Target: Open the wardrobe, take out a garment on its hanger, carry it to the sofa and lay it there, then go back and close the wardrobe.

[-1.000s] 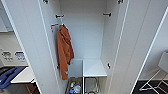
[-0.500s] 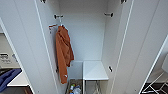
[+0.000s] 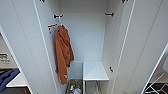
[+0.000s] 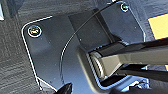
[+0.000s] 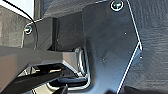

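Observation:
The wardrobe [image 3: 85, 37] stands open in front of me in the head view. Its left door [image 3: 27, 45] and right door [image 3: 145, 45] are swung wide. Inside on the left, an orange hooded garment [image 3: 63, 55] hangs from a fitting near the top. The garment of the task, its hanger and the sofa are hidden. Both wrist views show the robot's own dark plate and jointed bar over dark floor.
A white shelf [image 3: 95, 71] sits low in the wardrobe's right half, with small items [image 3: 75, 88] on the bottom to its left. Past the left door, a blue cloth-like shape [image 3: 7, 77] lies on a white surface. A white frame [image 3: 157, 80] stands at lower right.
The whole head view has shifted very slightly, so the camera has moved a little. Nothing in the wardrobe has moved.

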{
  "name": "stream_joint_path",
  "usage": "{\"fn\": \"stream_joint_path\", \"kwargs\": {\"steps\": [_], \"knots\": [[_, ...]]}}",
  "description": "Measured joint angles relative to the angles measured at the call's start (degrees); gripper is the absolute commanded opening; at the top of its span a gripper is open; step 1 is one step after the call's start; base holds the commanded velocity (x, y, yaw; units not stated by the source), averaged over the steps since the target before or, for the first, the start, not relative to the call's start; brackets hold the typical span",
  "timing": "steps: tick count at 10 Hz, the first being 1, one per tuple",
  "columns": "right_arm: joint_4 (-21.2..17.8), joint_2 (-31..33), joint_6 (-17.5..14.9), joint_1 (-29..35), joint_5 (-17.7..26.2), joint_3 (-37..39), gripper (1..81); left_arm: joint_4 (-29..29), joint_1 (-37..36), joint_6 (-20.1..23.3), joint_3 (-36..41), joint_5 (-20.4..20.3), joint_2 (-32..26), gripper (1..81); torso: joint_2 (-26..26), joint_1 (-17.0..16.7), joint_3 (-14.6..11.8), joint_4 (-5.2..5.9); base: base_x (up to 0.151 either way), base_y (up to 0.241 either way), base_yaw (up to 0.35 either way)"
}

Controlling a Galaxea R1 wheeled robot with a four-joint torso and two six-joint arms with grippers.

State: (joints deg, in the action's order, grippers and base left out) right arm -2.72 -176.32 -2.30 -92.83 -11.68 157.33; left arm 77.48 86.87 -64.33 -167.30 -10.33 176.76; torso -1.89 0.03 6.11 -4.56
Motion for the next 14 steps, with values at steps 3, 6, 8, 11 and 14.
{"fn": "stream_joint_path", "kwargs": {"steps": [3, 6, 8, 11, 14], "knots": [[0.0, 0.0, 0.0, 0.6, 0.0, 0.0, 81.1, -4.5, 0.3, -4.2, -0.4, 0.7, -1.9, 81.1, 0.0, 0.0, 0.0, 0.0, 0.0, 0.0, 0.0], [0.0, -0.1, 0.0, 1.2, 0.0, 0.0, 81.1, -12.4, 2.3, 2.9, 0.0, 5.4, -0.8, 81.1, 0.0, 0.0, 0.0, 0.0, 0.0, 0.0, 0.0], [0.0, -0.2, 0.3, 1.3, 0.1, -0.1, 81.1, -25.1, 1.6, 21.4, 0.1, 8.2, -0.5, 81.1, 0.0, 0.0, 0.0, 0.0, 0.0, 0.0, 0.0], [0.0, -0.4, 0.2, 1.4, 0.1, -1.0, 81.1, -54.1, 1.2, 49.9, 0.5, 10.7, 0.1, 81.1, 0.0, 0.0, 0.0, 0.0, 0.0, 0.0, 0.0], [0.3, 0.7, 0.0, 2.5, 2.3, -2.5, 81.1, -64.6, -0.5, 58.1, 1.1, 8.7, 0.5, 81.1, 0.0, 0.0, 0.0, 0.0, 0.0, 0.0, 0.0]]}}
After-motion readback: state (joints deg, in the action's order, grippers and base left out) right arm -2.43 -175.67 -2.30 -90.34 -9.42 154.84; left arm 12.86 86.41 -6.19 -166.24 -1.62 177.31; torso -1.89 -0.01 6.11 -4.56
